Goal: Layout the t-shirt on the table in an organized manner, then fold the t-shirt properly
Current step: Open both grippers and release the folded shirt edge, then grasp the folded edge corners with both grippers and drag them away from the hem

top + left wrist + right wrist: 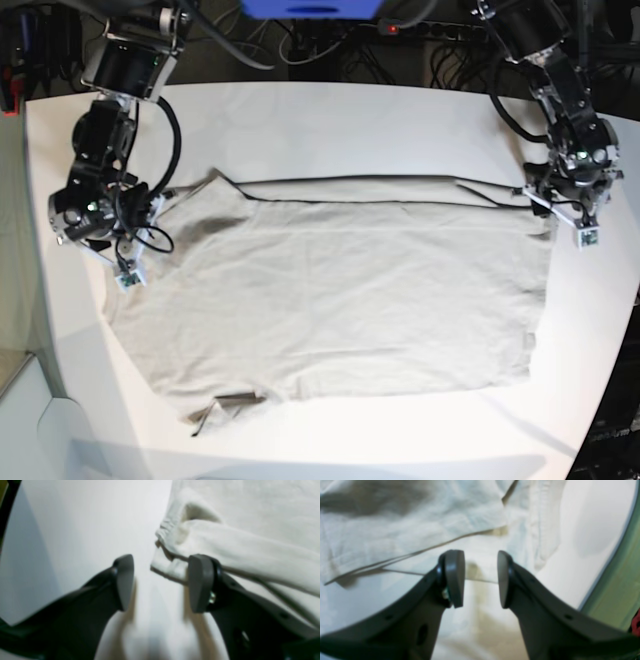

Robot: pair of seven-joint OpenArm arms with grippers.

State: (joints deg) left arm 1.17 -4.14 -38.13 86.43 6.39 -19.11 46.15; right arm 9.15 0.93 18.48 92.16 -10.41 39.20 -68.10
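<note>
Lying spread across the middle of the table (pixel 330 120), the t-shirt (pixel 340 300) has its far long edge folded over and a small crumpled corner at its near edge. The left gripper (pixel 160 582) stands released at the shirt's bunched corner, one pad (pixel 200 582) just beside the cloth and nothing between the jaws. The right gripper (pixel 481 578) hovers over the opposite end of the t-shirt, jaws apart and empty.
</note>
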